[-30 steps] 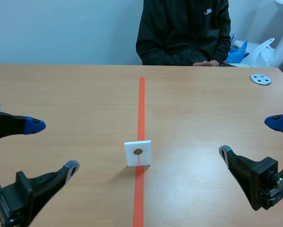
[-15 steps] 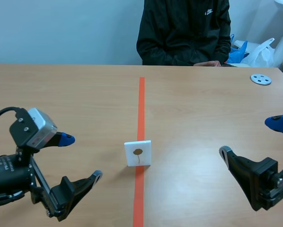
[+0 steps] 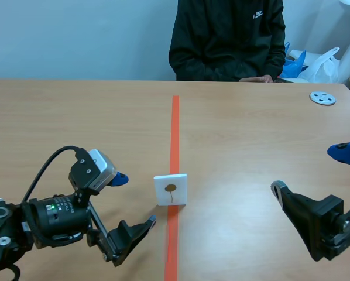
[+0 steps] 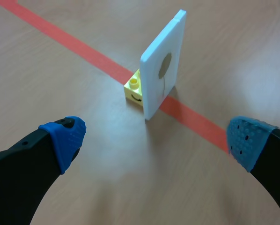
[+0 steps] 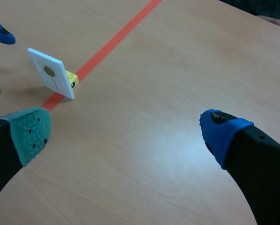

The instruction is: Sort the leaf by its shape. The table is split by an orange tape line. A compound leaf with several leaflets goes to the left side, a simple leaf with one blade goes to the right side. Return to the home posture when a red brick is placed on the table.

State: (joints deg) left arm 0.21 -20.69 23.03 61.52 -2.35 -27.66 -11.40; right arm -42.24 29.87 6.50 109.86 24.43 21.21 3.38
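Both left fingers (image 3: 119,179) nearer the card (image 3: 170,189)

A lab: taped wooden table (image 3: 251,134), plain wall (image 3: 75,35), seated person (image 3: 227,38).

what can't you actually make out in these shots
Small yellow toy brick: hidden in the scene view behind the white square card, and partly covered by it in both wrist views.
Brown leaf picture on the card: too small in the scene view for veins or edge.
Grey round disc: too small in the scene view to identify.
Person: head cut off by the scene view's top edge.
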